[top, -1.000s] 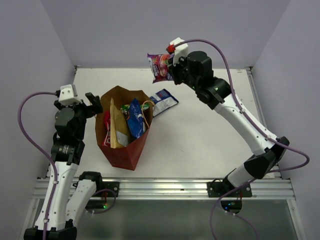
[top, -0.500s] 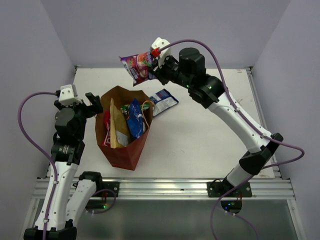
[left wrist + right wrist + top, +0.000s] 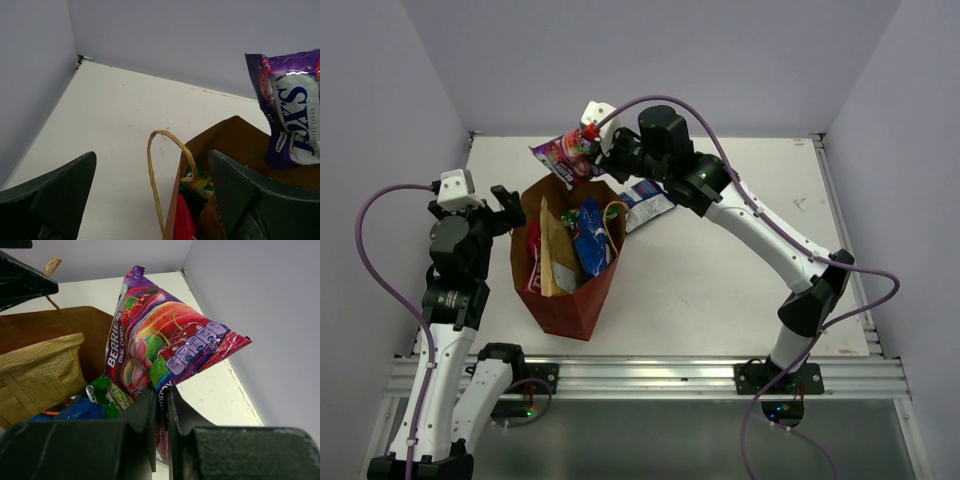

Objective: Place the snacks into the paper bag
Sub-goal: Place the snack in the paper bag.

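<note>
My right gripper (image 3: pixel 595 152) is shut on a small purple-pink packet (image 3: pixel 563 157) and holds it in the air just above the far rim of the brown paper bag (image 3: pixel 572 292). In the right wrist view the packet (image 3: pixel 160 345) fans out above my pinched fingers (image 3: pixel 145 415). The bag stands open with several snacks inside: a tan-gold packet (image 3: pixel 557 252), a pink-red one (image 3: pixel 533 255), a blue one (image 3: pixel 591 238) and a green one (image 3: pixel 112 396). A blue-white packet (image 3: pixel 648 203) lies on the table right of the bag. My left gripper (image 3: pixel 510 207) is open beside the bag's left rim, astride its loop handle (image 3: pixel 160 175).
The white table (image 3: pixel 740 270) is enclosed by pale walls at the back and both sides. A metal rail (image 3: pixel 650 375) runs along the near edge. The right arm arches over the table's middle toward the bag.
My right gripper has carried the purple-pink packet leftward, from above the table's far middle to just over the bag's far rim. The left arm has not moved.
</note>
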